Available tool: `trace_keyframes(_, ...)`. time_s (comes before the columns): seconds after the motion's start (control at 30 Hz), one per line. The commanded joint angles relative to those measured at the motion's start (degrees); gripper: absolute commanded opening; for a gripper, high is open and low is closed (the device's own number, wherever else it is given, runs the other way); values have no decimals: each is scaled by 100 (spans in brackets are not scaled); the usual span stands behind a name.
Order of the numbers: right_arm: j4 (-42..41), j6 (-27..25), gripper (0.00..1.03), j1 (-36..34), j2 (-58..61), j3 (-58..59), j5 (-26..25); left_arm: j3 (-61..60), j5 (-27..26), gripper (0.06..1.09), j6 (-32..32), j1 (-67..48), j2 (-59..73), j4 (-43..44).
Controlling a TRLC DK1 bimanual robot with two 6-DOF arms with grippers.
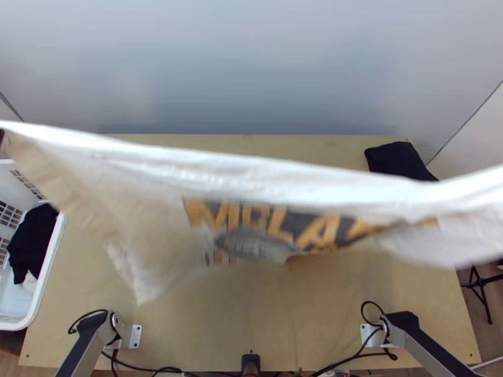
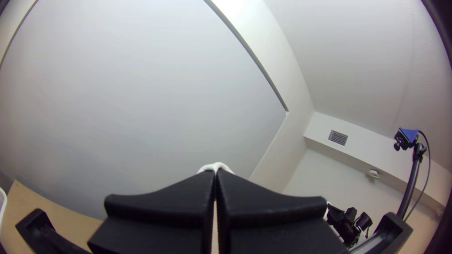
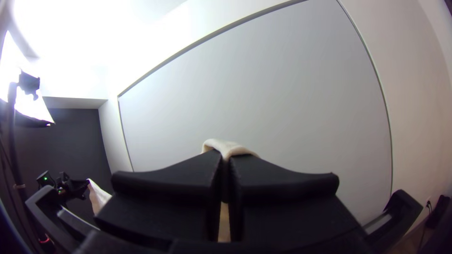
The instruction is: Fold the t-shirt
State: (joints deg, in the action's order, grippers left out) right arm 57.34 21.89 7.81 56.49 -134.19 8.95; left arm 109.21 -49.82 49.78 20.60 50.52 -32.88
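Observation:
A white t-shirt with orange and dark lettering hangs stretched in the air across the top view, its upper edge sagging between two raised ends and its lower part loose and blurred. At the far left edge, the dark tip of my left gripper is at one upper corner. In the left wrist view my left gripper is shut, with a bit of white cloth between its fingertips. My right gripper is shut on another part of the shirt in the right wrist view.
A white basket with dark cloth inside stands at the table's left. A folded black cloth lies at the back right of the wooden table. Cables run along the near edge between the arm bases.

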Motion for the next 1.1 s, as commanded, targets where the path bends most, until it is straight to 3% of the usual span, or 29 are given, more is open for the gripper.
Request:
trace_keyframes(0.0,260,87,3,-131,-252,-459,116,-101,60,9,252,41,-376,-8)
trace_keyframes(0.5,-610,553,3,-324,108,-652,-78,382,597,9,480,41,-341,133)
trace_keyframes(0.73,-1551,553,3,-316,319,-661,-394,1094,931,9,700,49,72,450)
trace_keyframes(1.07,-2087,360,3,-342,178,-652,-412,1568,1880,9,700,49,168,836)
